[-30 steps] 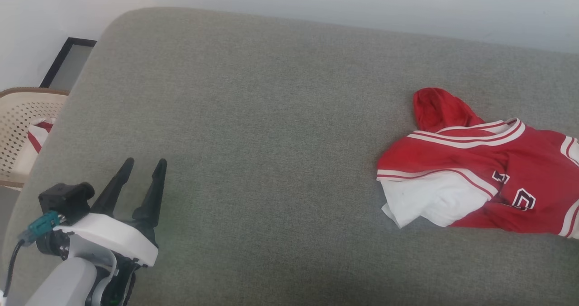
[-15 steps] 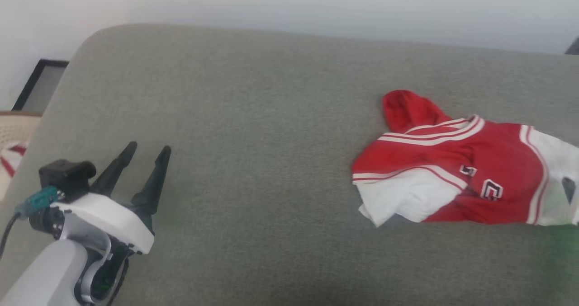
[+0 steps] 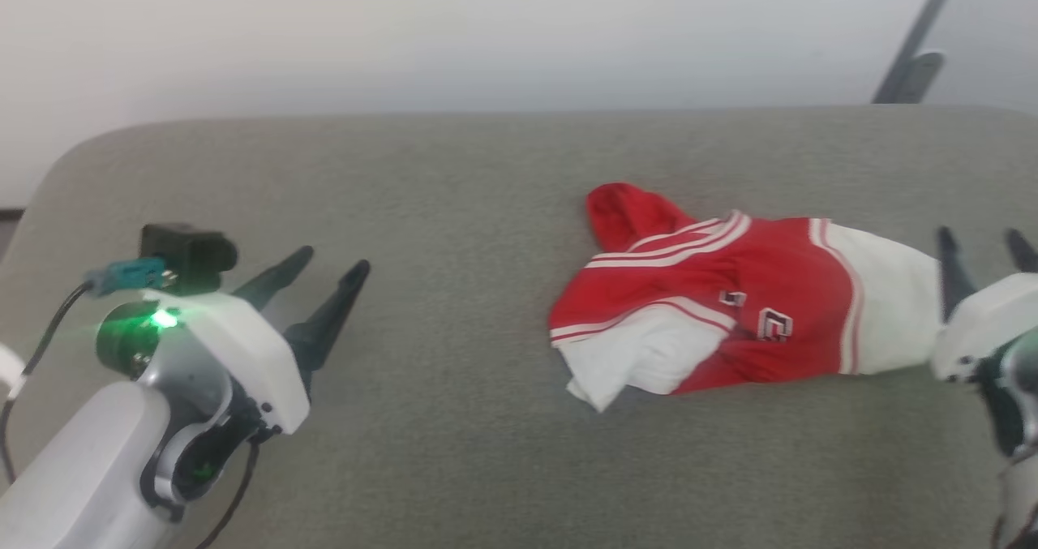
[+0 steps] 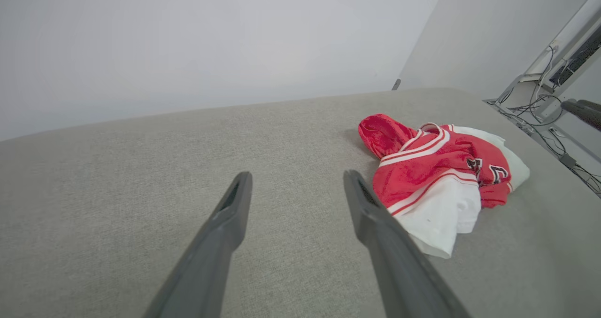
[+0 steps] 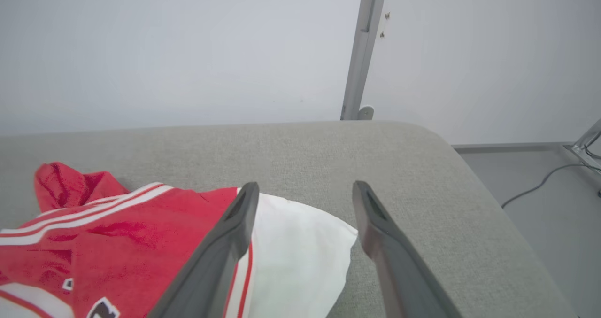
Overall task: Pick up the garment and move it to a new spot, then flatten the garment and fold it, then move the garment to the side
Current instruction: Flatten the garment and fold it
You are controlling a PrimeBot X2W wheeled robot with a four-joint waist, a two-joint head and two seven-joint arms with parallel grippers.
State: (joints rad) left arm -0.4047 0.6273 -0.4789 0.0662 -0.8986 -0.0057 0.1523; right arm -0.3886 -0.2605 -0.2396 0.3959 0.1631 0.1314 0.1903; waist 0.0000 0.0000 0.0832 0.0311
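Now, we log:
jersey (image 3: 730, 306): one, crumpled on grey table (image 3: 454, 208)
left gripper (image 3: 334, 259): one, jaws apart, empty
right gripper (image 3: 979, 235): one, jaws apart, empty

A grey fabric-covered table (image 3: 454, 176) is sitting against a plain white wall (image 3: 405, 30); a metal post (image 5: 363, 50) is rising behind its right corner.

head: high, looking forward-down on grey table (image 3: 454, 208) | wrists: low, near its surface | shared: garment (image 3: 730, 314)
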